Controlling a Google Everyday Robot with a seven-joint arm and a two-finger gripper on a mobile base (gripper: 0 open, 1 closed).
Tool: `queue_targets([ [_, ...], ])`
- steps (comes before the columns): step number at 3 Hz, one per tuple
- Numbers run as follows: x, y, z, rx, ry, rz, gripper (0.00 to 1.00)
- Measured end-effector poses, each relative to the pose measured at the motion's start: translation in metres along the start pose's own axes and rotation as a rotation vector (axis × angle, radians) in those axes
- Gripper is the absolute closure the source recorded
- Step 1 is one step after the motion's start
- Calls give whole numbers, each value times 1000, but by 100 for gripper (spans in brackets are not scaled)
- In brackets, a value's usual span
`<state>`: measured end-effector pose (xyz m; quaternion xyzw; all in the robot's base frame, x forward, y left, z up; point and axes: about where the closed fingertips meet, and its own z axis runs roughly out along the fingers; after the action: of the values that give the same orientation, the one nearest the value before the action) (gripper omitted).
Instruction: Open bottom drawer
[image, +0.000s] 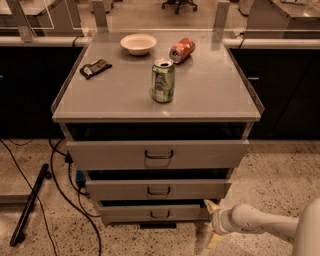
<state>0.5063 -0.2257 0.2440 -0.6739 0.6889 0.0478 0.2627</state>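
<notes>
Low at the right of the view, the jaws stand wide apart and hold nothing, one pale finger (209, 205) pointing up and the other down toward the speckled floor (270, 175). The white arm (260, 225) carrying them comes in from the lower right corner.

Just to the left of the jaws sits the bottom drawer (130, 214), the lowest of three grey fronts; the upper finger lies close to its right end, though contact cannot be told. Its small dark loop handle (160, 214) is further left of the jaws, at the middle of the front. A dark gap shows above this front.

Above and left of the jaws is the middle drawer (115, 190), and higher still the top drawer (110, 154), each with its own loop handle at centre.

Well above the jaws, the grey counter (215, 95) carries a green drink can (163, 81) standing upright, a red can (182, 50) lying on its side behind it, a white bowl (138, 43) and, farthest left, a dark snack packet (95, 68).

Far left of the jaws, black cables (62, 187) trail over the floor beside a black bar (30, 205).
</notes>
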Motion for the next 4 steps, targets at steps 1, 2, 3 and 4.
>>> queue_targets([
  [1,4,-5,12,-5,-2,9,0],
  [2,7,-12,27,-9,-10,16,0],
  [3,9,-17,39,-15,-18,23,0],
  [4,10,-22,51,-26,-21,27,0],
])
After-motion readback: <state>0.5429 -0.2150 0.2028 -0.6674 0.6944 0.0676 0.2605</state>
